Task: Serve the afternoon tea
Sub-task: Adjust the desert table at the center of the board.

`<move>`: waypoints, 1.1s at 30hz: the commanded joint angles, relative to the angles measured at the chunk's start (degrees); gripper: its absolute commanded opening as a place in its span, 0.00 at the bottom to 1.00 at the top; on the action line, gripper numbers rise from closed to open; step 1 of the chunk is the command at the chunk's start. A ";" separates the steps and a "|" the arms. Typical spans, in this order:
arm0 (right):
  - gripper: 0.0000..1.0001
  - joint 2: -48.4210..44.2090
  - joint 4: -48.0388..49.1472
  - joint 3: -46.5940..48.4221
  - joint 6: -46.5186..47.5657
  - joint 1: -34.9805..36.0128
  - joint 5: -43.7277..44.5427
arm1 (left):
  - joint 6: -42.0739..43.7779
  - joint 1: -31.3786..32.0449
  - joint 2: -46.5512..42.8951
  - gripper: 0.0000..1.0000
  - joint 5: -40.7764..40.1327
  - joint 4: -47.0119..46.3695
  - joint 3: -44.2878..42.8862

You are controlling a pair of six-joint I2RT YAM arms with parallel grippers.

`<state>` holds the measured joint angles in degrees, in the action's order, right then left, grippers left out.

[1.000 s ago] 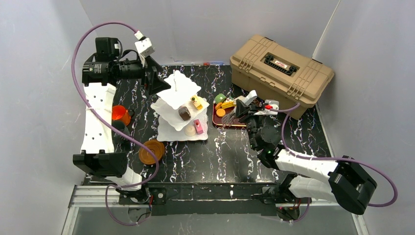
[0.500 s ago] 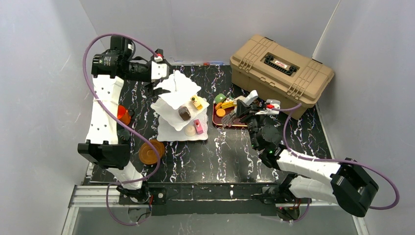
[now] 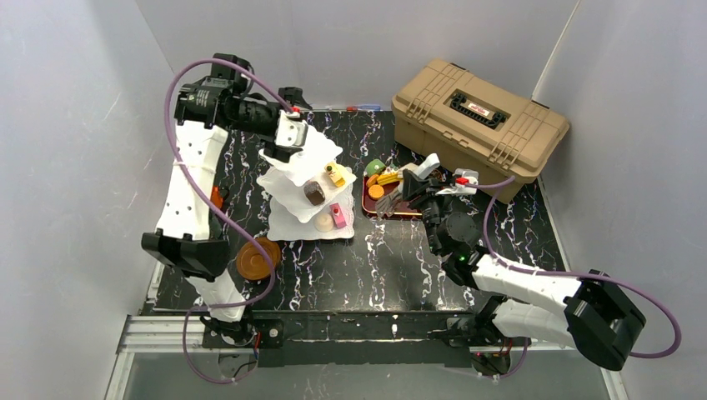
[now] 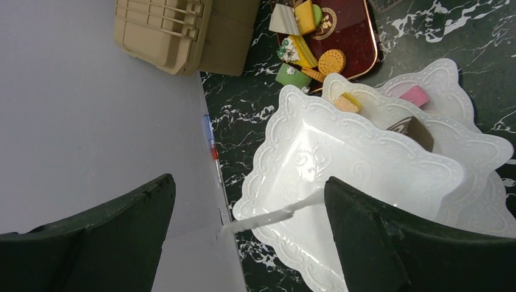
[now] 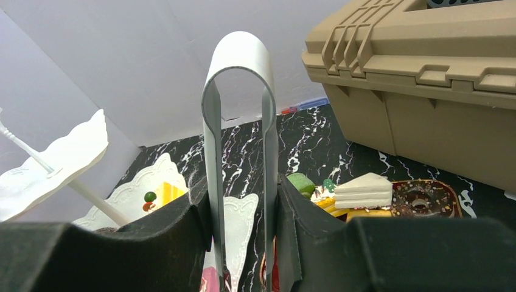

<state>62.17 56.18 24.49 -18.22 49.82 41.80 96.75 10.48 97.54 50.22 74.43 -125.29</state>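
Observation:
The white three-tier stand (image 3: 293,204) stands left of centre with a brown cake (image 3: 314,192), a yellow pastry (image 3: 336,173) and a pink one (image 3: 338,216) on its tiers. My left gripper (image 3: 290,136) hovers open at the top tier (image 4: 341,176), and the stand's thin white rod (image 4: 268,217) lies between its fingers untouched. My right gripper (image 5: 242,204) is shut on the metal tongs (image 5: 238,91) beside the red tray (image 3: 398,214) of pastries. Brown saucers (image 3: 257,258) are stacked at the front left. An orange cup (image 3: 218,197) peeks from behind the left arm.
A tan toolbox (image 3: 479,117) fills the back right corner, just behind the tray. Grey walls close in on the left, back and right. The left arm's purple cable loops over the saucers.
The left arm has swung right from the back left corner, and its open gripper now straddles the stand's top rod. The right arm and the tongs have not moved.

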 commanded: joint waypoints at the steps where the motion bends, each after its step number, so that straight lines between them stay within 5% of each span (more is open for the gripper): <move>1: 0.30 -2.68 1.59 0.19 -1.02 -0.47 0.51 | -0.51 1.89 4.76 0.87 -3.37 5.58 -7.32; 6: 0.29 -3.33 1.04 -0.43 -1.66 -0.90 0.61 | 2.64 1.91 10.92 0.79 -8.42 15.30 -17.94; 12: 0.29 -2.77 1.19 -0.08 -2.32 -1.38 0.33 | 11.17 1.90 8.30 0.83 -13.55 20.10 -14.41; 18: 0.27 -2.63 0.82 -0.14 -3.20 -1.48 0.18 | 9.91 1.74 8.16 0.81 -12.73 17.79 -14.33; 24: 0.26 -3.29 0.29 -0.71 -3.49 -1.55 0.68 | 8.58 1.56 9.51 0.43 -10.92 17.38 -17.23; 33: 0.25 -2.44 0.12 -0.81 -4.50 -1.57 0.66 | 9.86 1.56 5.34 0.35 -9.89 15.82 -10.83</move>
<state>60.07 53.39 23.44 -21.39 48.45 41.82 105.67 12.32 106.08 38.52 85.36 -137.40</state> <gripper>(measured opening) 0.444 0.376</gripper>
